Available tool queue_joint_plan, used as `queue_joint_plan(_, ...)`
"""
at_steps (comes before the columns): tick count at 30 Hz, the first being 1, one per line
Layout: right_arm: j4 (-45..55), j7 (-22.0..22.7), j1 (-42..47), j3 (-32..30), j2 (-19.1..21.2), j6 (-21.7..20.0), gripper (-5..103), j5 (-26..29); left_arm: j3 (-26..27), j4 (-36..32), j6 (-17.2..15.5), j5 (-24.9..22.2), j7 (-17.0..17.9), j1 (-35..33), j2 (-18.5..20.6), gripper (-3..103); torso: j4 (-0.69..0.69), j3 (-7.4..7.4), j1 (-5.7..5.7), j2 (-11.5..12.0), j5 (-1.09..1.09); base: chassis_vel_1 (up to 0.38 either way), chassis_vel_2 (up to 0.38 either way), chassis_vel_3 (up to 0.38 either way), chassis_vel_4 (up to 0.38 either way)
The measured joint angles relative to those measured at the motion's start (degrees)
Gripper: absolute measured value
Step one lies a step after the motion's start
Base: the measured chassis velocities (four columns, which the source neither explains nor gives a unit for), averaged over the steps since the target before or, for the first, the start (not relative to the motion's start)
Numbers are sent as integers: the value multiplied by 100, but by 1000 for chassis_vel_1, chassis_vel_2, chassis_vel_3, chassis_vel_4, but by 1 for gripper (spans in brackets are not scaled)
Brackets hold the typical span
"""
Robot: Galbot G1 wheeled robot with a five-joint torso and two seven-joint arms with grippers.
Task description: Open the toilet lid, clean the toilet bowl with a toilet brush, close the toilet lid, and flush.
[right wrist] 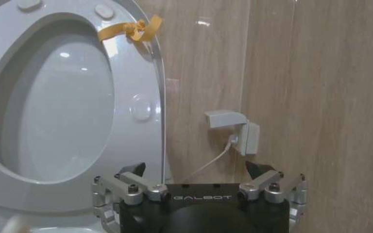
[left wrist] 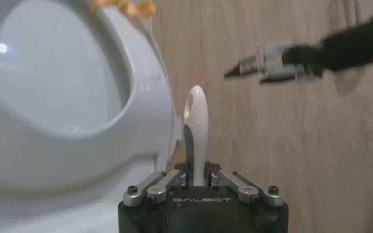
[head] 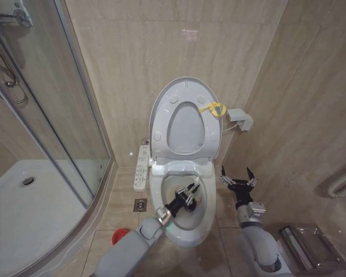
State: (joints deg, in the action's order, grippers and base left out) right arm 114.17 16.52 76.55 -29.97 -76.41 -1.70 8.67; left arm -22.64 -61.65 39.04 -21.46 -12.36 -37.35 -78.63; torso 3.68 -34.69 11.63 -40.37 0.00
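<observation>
Now scrubbing inside the toilet bowl (head: 203,214).
Left gripper (head: 190,194) clamped on toilet brush (left wrist: 195,127); right gripper (head: 238,176) spread wide, beside the bowl.

Left arm extends forward and to the right from the lower edge of the head view, its grey forearm ending in a black wrist; the left hand (head: 188,195) points ahead with its fingers (left wrist: 173,180) closed on a thin white handle (left wrist: 195,131) that stands up between them. Right arm rises from the lower right, forearm nearly upright, silver wrist joint below a black hand body; the right hand (head: 238,178) is held level with the left, fingers (right wrist: 129,171) spread wide apart, nothing between them.
</observation>
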Motion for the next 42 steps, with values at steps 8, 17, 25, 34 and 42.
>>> queue_joint_plan(8,0,1,0,0,0,0,100,0,-166,-16,-58,-76,-39,-17,-109,16,-1,0,0,0,0,0,0,0,0)
queue_joint_plan(17,0,0,0,0,0,0,100,0,-219,244,2,-67,-106,-13,-76,16,-2,0,0,0,0,0,0,0,0)
queue_joint_plan(25,0,1,0,0,0,0,100,0,-178,86,-45,-74,-69,211,-363,16,1,0,0,0,0,0,0,0,0)
queue_joint_plan(34,0,0,0,0,0,0,100,0,-186,833,80,19,-169,218,-480,16,-2,0,0,0,0,0,0,0,0)
queue_joint_plan(42,0,0,0,0,0,0,100,0,-61,498,-18,-103,-61,481,-459,16,0,0,0,0,0,0,0,0,0)
